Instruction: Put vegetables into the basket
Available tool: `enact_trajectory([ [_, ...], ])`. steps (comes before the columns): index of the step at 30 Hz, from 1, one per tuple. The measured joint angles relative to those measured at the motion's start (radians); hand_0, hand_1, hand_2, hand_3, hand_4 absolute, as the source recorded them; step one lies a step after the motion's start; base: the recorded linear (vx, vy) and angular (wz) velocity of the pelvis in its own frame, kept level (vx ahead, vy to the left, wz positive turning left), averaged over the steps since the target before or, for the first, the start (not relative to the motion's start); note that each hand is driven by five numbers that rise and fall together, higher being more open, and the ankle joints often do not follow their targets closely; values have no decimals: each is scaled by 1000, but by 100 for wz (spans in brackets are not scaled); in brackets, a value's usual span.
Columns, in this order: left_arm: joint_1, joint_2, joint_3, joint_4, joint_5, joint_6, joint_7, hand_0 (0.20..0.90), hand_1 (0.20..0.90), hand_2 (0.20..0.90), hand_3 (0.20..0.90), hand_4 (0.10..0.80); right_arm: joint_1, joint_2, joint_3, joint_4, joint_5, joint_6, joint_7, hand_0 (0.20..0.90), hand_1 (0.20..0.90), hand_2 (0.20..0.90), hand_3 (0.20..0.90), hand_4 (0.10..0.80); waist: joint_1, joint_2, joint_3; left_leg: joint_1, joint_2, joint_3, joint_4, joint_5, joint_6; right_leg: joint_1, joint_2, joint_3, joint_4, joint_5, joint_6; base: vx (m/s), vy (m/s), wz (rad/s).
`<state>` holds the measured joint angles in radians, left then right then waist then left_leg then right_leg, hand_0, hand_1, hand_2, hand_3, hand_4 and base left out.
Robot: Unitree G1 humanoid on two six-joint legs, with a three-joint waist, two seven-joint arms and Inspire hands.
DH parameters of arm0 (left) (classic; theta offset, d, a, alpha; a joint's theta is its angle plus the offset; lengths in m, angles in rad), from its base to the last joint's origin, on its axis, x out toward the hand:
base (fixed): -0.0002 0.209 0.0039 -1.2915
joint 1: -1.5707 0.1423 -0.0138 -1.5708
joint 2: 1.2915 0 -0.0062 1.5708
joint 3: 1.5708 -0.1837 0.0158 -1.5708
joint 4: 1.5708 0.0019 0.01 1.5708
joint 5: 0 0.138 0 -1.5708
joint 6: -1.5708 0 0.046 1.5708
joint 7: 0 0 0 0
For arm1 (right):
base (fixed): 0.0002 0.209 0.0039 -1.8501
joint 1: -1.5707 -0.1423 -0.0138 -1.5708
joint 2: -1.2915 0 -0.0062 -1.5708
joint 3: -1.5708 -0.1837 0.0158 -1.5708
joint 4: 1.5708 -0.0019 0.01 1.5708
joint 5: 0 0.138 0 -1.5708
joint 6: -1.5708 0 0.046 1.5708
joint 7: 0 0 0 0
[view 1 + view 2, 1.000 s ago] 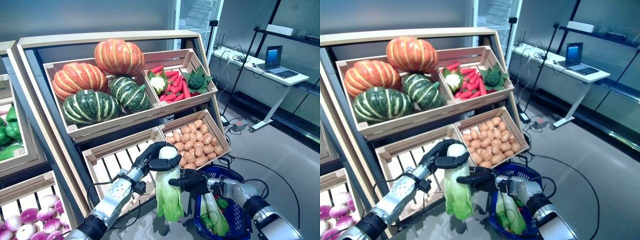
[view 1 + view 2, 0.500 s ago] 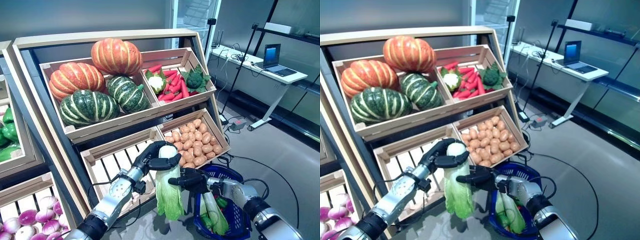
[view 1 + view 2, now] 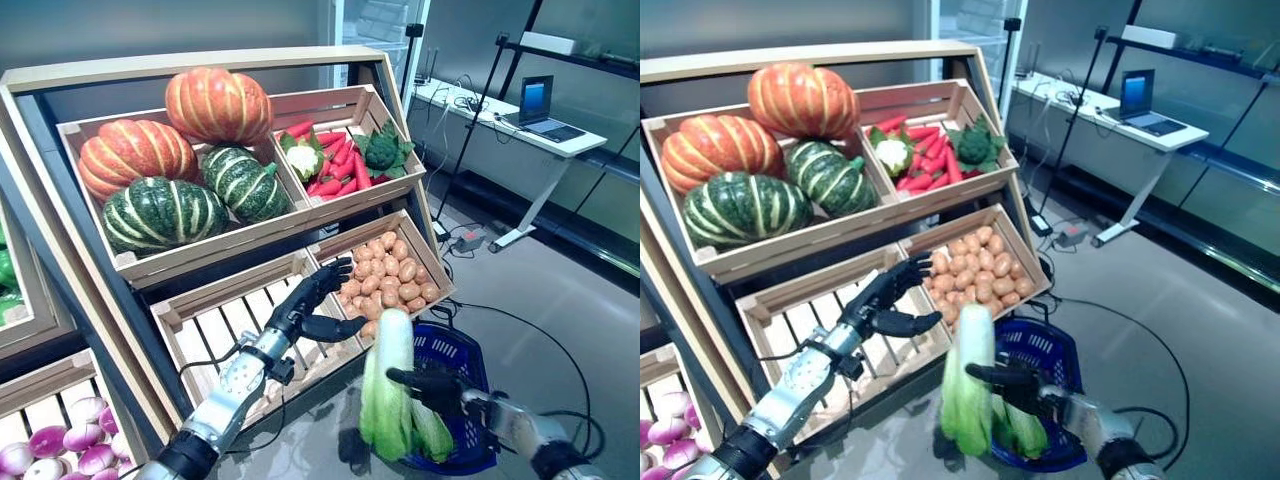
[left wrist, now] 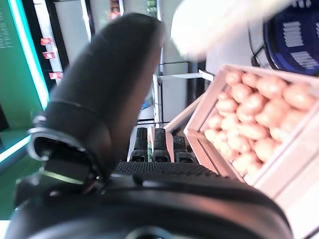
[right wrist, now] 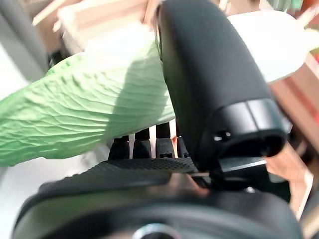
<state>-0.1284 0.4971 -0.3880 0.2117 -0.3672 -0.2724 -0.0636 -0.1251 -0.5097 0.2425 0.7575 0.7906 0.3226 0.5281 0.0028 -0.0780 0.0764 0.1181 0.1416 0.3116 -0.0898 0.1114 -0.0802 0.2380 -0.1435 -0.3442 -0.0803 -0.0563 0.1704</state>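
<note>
My right hand (image 3: 432,384) is shut on a long pale-green napa cabbage (image 3: 386,392) and holds it upright, stem end up, just left of the blue plastic basket (image 3: 458,346) on the floor. In the right wrist view my thumb (image 5: 209,74) lies across the cabbage's ribbed leaves (image 5: 94,112). More green leafy vegetable (image 3: 432,432) lies in the basket. My left hand (image 3: 312,304) is open and empty, its fingers spread in front of the stand, right beside the crate of potatoes (image 3: 388,282). The left wrist view shows its thumb (image 4: 109,89) and the potatoes (image 4: 259,124).
The wooden vegetable stand (image 3: 200,200) with slanted crates rises close ahead and to the left. A slatted crate (image 3: 225,330) sits under my left forearm. A white desk with a laptop (image 3: 540,100) stands at the far right, with grey floor between.
My left hand has let go of the cabbage and opened, staying beside the potato crate. My right hand now holds the cabbage alone and has carried it right and down, beside the basket.
</note>
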Motion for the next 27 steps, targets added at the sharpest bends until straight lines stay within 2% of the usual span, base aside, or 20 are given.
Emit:
enact_trajectory([
  [4, 18, 29, 74, 1, -1, -3, 18, 900, 900, 900, 900, 800, 61, -11, -80, 14, 0, -5, 4, 300, 300, 300, 300, 400, -19, -18, 17, -5, 0, 1, 0, 0, 0, -2, 0, 1, -1, 1, 0, -45, -35, -1],
  [8, 18, 31, 122, 5, -3, -3, 24, 900, 900, 900, 900, 800, 64, -15, -98, 55, 3, -33, 4, 300, 300, 300, 300, 400, -18, -23, 25, -8, 0, 1, 0, 0, 0, -5, 0, 1, -2, 3, 0, -30, -45, 0],
  [13, 20, 25, 124, 17, -5, -2, 22, 900, 900, 900, 900, 800, 55, -15, -159, 57, 9, -97, -11, 300, 300, 300, 300, 400, -14, -18, 28, -8, 0, 0, 0, 0, 0, -2, 1, 0, -3, 3, 0, -2, -22, 1],
  [19, 61, 13, 123, 47, -5, 2, 18, 900, 900, 900, 900, 800, 33, -11, -194, 54, 14, -158, -122, 300, 300, 300, 300, 400, -13, -12, 32, -6, -1, 1, 0, 0, 0, 0, 0, 0, -3, 3, 0, 39, -7, 0],
  [23, 91, 3, 116, 65, -6, 4, 35, 900, 900, 900, 900, 800, -7, -10, -191, 75, 1, -219, -249, 300, 300, 300, 300, 400, -4, 12, 57, -12, 0, 0, 7, 1, 1, -8, -2, -1, 12, 3, -1, -167, 4, 1],
  [27, -16, -1, 70, 93, -30, 2, 78, 900, 900, 900, 900, 800, -207, -32, -193, 161, -7, -299, -416, 300, 300, 300, 300, 400, 9, 68, 168, -186, 31, -13, 161, -22, 23, -180, -20, -2, 183, -35, -19, -306, 8, 9],
])
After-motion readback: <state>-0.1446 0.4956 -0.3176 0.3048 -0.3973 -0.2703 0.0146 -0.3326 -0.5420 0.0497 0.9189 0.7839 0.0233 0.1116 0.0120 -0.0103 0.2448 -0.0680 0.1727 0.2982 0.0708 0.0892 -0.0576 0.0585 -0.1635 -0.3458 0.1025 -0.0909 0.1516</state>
